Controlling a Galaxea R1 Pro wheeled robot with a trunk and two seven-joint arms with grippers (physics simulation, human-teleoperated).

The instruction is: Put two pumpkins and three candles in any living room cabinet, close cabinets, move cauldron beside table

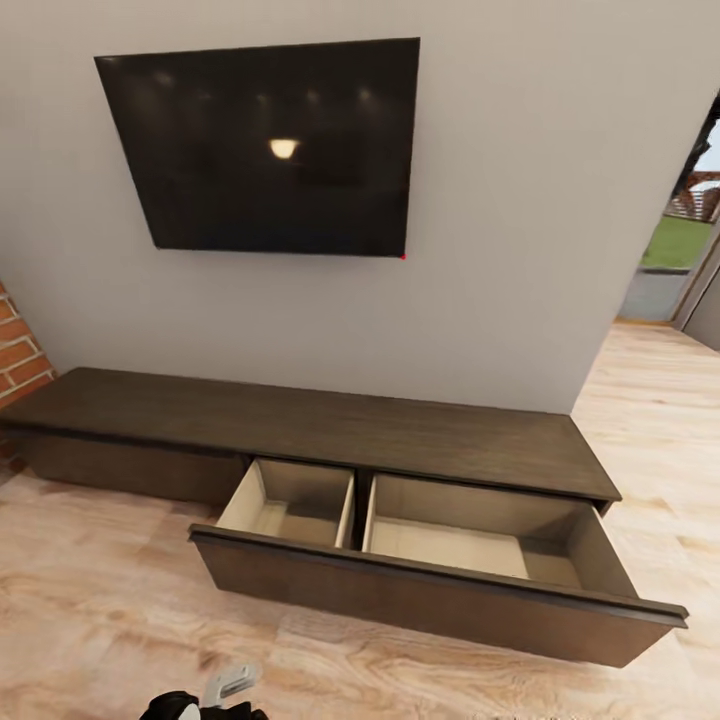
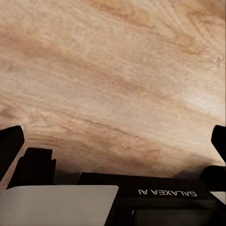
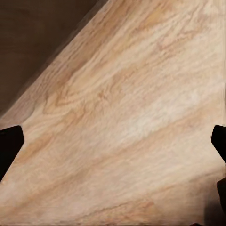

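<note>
Left gripper (image 2: 113,141) spread wide, holding nothing, pointed down over wood floor (image 2: 117,80). Right gripper (image 3: 113,141) likewise wide apart and empty, above floor beside a dark front. Ahead against the wall, cabinet (image 1: 320,425) with wide drawer (image 1: 440,590) pulled out, pale inside.

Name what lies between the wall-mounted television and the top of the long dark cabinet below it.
In the head view, nothing stands between the television and the cabinet: just bare grey wall. The cabinet's drawer is pulled open below.
</note>
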